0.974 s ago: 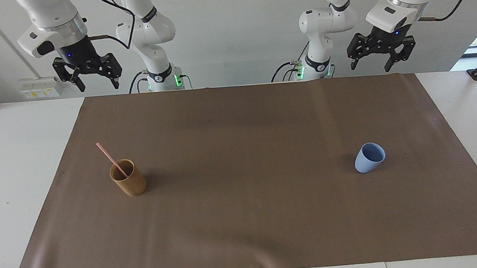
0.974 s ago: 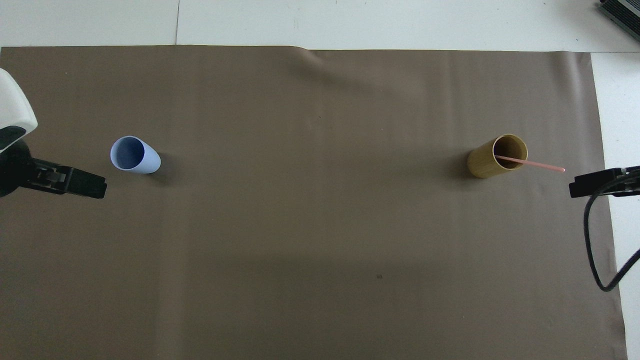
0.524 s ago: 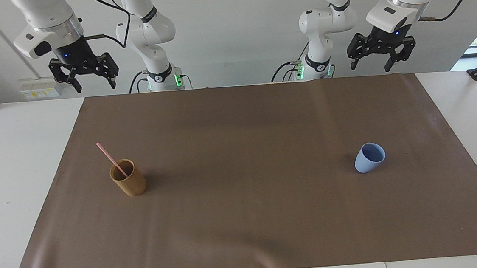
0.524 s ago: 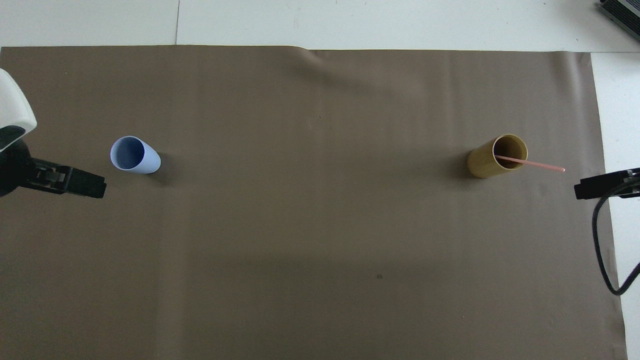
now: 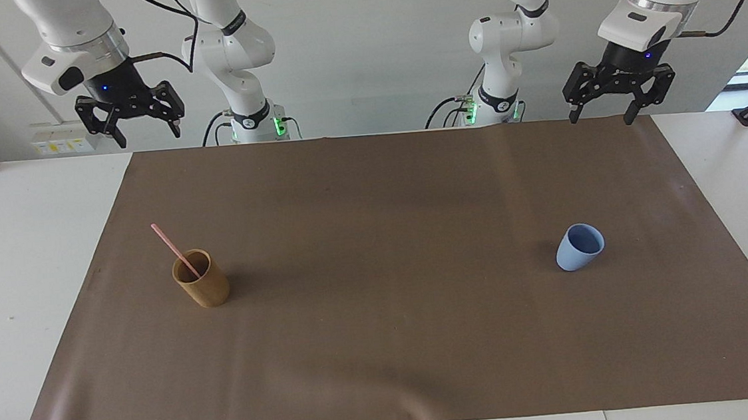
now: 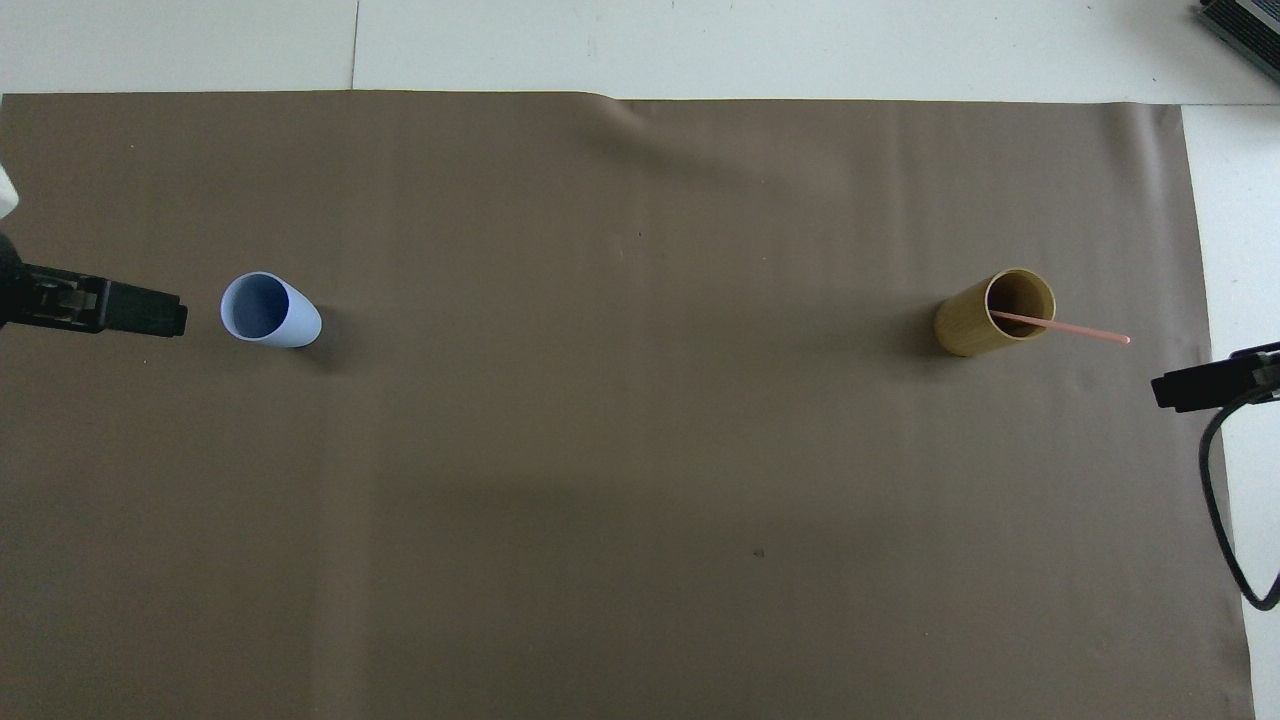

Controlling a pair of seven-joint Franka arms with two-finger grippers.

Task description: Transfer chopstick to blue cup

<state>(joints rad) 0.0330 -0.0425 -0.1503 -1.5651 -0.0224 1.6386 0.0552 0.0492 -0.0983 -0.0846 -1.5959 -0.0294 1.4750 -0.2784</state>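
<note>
The right gripper (image 5: 139, 130) is held aloft at the upper left of the facing view with fingers spread and nothing in them, and the left gripper (image 5: 602, 112) is raised at the upper right, likewise spread (both well clear of the cups). The chopstick (image 5: 175, 250) is seen leaning in the tan cup (image 5: 201, 279) at left of centre on the brown mat (image 5: 384, 343). The blue cup (image 5: 579, 247) is stood upright at right of centre, with nothing in it.

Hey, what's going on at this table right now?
Nothing is being handled yet. The chopstick leans in the brown cup at the right arm's end of the mat; the blue cup stands empty at the left arm's end. The right gripper and left gripper hang open, high up by the robots' edge.
</note>
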